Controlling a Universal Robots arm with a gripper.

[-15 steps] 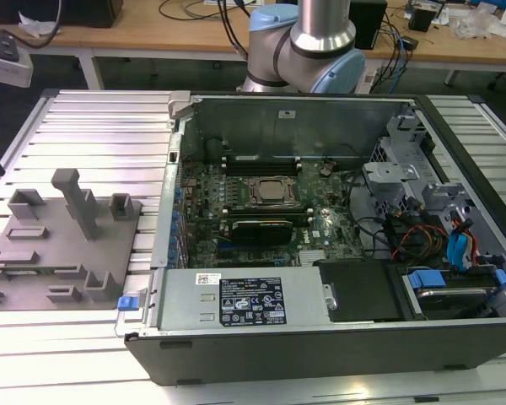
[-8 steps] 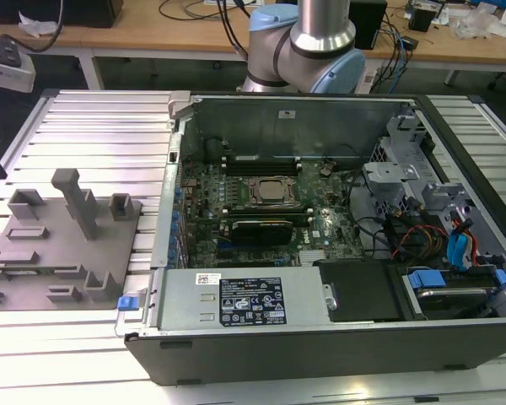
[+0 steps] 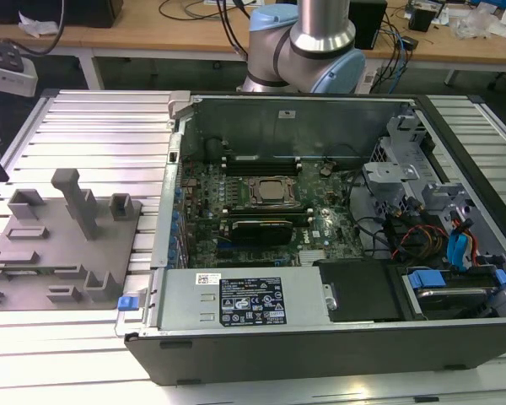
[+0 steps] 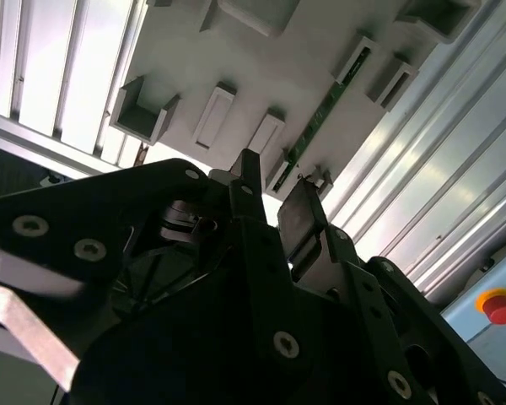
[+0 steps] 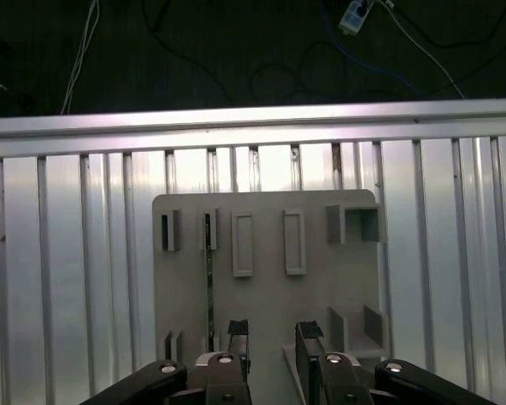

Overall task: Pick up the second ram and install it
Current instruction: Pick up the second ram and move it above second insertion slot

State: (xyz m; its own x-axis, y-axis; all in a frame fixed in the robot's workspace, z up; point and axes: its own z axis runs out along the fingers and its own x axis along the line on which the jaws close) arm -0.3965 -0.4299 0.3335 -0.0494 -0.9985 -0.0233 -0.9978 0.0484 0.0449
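Hovering over the gray tray [image 5: 266, 295], which lies at 9 o'clock from the open computer case [image 3: 304, 354] in the exterior view, the hand [image 5: 272, 337] is released and empty. The second ram [image 5: 209, 278] stands on edge in tray slots, presumably to stay graspable, its long axis parallel to the worktop [image 5: 84, 278] ribs.

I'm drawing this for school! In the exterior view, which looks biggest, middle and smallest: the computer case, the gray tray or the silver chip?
1. computer case, by far the biggest
2. gray tray
3. silver chip, clearly the smallest
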